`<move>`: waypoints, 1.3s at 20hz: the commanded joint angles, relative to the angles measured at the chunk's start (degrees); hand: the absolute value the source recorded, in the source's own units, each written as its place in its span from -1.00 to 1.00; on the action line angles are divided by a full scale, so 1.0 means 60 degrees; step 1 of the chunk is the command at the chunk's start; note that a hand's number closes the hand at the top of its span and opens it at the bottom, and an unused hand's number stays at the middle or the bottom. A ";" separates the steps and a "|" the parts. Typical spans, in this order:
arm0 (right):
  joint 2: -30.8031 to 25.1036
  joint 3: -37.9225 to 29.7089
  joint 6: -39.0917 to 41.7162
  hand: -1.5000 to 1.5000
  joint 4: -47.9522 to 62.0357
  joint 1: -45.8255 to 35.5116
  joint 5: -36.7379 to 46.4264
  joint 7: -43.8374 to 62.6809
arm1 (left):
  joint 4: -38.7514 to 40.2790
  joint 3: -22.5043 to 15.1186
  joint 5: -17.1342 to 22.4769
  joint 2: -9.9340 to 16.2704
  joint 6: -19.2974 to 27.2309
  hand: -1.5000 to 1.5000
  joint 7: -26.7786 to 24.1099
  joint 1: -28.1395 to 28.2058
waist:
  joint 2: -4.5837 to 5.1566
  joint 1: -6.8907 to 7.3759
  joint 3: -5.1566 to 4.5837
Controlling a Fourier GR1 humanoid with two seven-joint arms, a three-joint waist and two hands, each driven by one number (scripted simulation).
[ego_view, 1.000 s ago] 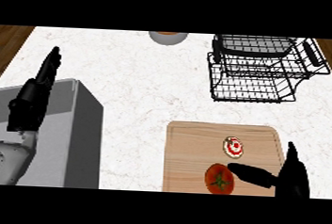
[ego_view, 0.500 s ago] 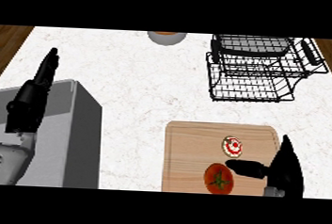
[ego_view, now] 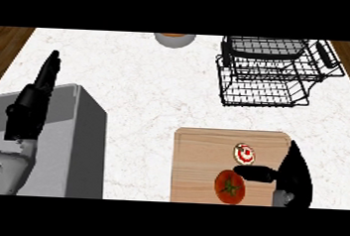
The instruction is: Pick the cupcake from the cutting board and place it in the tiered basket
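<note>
Stillness is seen at the left edge of the desk [ego_view: 157, 89]: the left hand [ego_view: 33, 104] is held where it was a second ago, fingers straight and together, pointing toward the far edge, above the grey box [ego_view: 59, 149] at the near left corner. It is taken as resting and plays no part in the step in hand.

Toward the middle of the far edge, a round bowl [ego_view: 174, 38] is partly cut off and is left untouched.

Nearer the right, the cutting board [ego_view: 198, 160] lies at the near edge of the desk. On it the tomato [ego_view: 230, 187] sits close to the near side, and the cupcake [ego_view: 244, 153] stands just beyond it, upright, with its white and red top showing. The cupcake is not yet lifted.

The change is found at the right hand [ego_view: 292, 175]. Over the last second it has been brought in from the board's right side and advanced toward the far edge, so that its thumb [ego_view: 256, 172] now reaches leftward just beside the cupcake, between it and the tomato. The fingers are straight and apart from the thumb; nothing is clamped. A grasp is judged to be close but not made.

The tiered basket [ego_view: 275, 70] waits at the far right corner, well apart from the board.
</note>
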 commanded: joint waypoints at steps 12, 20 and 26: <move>0.0000 -0.0233 -0.0329 -1.00 0.1309 -0.1232 -0.0650 0.2311 | 0.0328 -0.0138 -0.0197 -0.0326 -0.0038 0.00 0.0399 0.0581 | 0.0084 0.0043 -0.0113; 0.0000 -0.0109 -0.1156 -1.00 0.2260 -0.1420 -0.1367 0.1886 | 0.0508 -0.0144 -0.0357 -0.0494 -0.0015 0.00 0.0277 0.0800 | 0.0099 0.0032 -0.0100; -0.0005 0.0662 0.0222 1.00 0.3012 -0.2056 -0.1608 0.1451 | 0.0735 0.0053 -0.0287 -0.0451 -0.0246 0.00 0.0336 0.0363 | 0.0107 0.0032 -0.0108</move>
